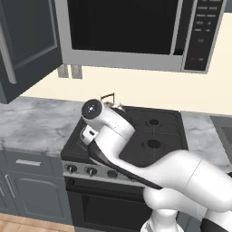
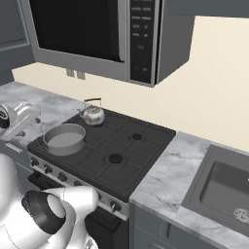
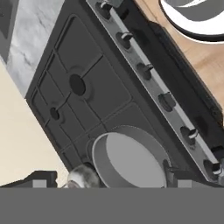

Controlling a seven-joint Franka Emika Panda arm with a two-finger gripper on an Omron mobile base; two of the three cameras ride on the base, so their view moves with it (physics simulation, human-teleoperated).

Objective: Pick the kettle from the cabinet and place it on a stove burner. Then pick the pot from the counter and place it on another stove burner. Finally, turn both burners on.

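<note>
Pot and kettle are sitting on the cooktop, kettle at the pot's 1 o'clock; gripper is hovering above, jaws wide, holding nothing.

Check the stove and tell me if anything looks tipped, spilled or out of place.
Nothing stands out. The kettle stands upright on the back left burner, the pot sits level on the front left burner, and the cooktop shows no spill.

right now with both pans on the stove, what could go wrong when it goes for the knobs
The knobs sit close together in one row, so the open gripper could turn the wrong one and light a bare burner. The pot sits at the front edge just behind them, and the kettle right behind it; a low approach might nudge either.
</note>
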